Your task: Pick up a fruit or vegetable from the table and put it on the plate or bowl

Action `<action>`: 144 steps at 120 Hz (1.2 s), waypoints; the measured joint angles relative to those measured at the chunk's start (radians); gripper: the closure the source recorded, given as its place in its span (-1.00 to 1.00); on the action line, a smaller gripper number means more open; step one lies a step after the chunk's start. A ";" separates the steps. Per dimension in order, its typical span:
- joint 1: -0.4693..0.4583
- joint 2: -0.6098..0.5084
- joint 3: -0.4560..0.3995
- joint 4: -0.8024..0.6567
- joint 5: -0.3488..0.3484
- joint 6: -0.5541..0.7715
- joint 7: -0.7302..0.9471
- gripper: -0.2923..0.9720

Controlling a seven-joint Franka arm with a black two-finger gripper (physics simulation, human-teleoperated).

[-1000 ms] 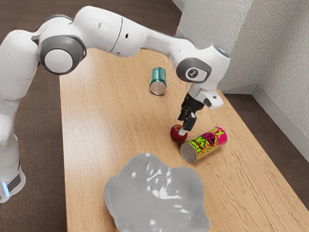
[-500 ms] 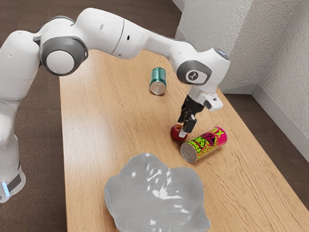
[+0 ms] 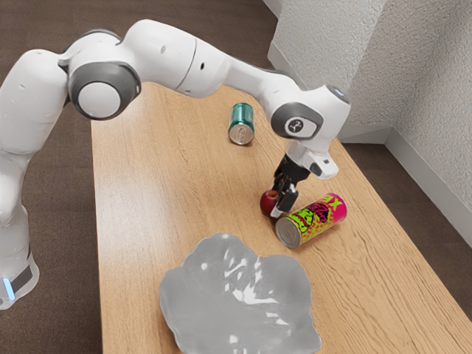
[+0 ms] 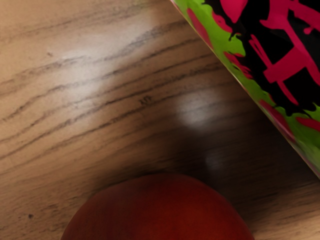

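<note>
Dropping over the last second, the gripper (image 3: 281,208) has come down from above the apple (image 3: 265,201) to the apple's own level; the arm (image 3: 221,70) has leaned further along the table (image 3: 147,184) to bring it there. The black hand now covers the side of the apple nearest the can (image 3: 311,219); whether it is still spread or already clamped on the fruit I cannot tell. The apple rests on the table, about halfway along and toward the edge at the exterior view's right; it has hardly shifted, if at all. The can lies on its side just beside it, nearer that same edge, and has not moved. In the wrist view the apple (image 4: 160,212) looms right under the hand, with bare wood (image 4: 100,100) and then the can (image 4: 265,65) beyond it. The approach looks finished, so I judge the grasp to be the step in hand. The lift and the carry to the plate (image 3: 236,302) at the near edge are not yet done; the plate holds nothing. The close can is the risk: a wide grip could nudge it. The teal can (image 3: 240,123) lies well apart, toward the far edge.
</note>
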 joint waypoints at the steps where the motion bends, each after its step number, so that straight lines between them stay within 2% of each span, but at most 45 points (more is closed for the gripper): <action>1: 0.000 0.000 0.000 0.000 -0.001 0.000 0.000 -0.33; 14: 0.001 -0.001 0.002 -0.001 -0.006 0.003 0.000 -0.01; 22: 0.002 -0.003 0.005 -0.002 -0.007 0.008 -0.001 0.11; 33: 0.001 -0.028 0.015 -0.001 -0.005 0.011 -0.002 0.11; 58: -0.003 -0.213 0.019 -0.034 0.001 -0.025 -0.003 0.10; 64: 0.000 -0.315 -0.004 -0.125 0.003 -0.034 -0.004 0.10; 74: 0.030 -0.517 -0.089 -0.287 0.004 -0.045 -0.008 0.11; 81: 0.013 -0.644 -0.170 -0.350 0.004 -0.063 -0.013 0.10; 88: -0.002 -0.697 -0.287 -0.371 -0.013 -0.078 -0.018 0.09; 98: -0.010 -0.711 -0.431 -0.379 -0.053 -0.079 -0.023 0.09; 113: -0.010 -0.611 -0.568 -0.341 -0.087 -0.037 -0.029 0.10; 123: -0.008 -0.568 -0.602 -0.329 -0.093 -0.001 -0.033 0.10; 140: -0.002 -0.538 -0.610 -0.327 -0.097 0.054 -0.038 0.10; 144: -0.002 -0.536 -0.610 -0.327 -0.099 0.064 -0.039 -0.03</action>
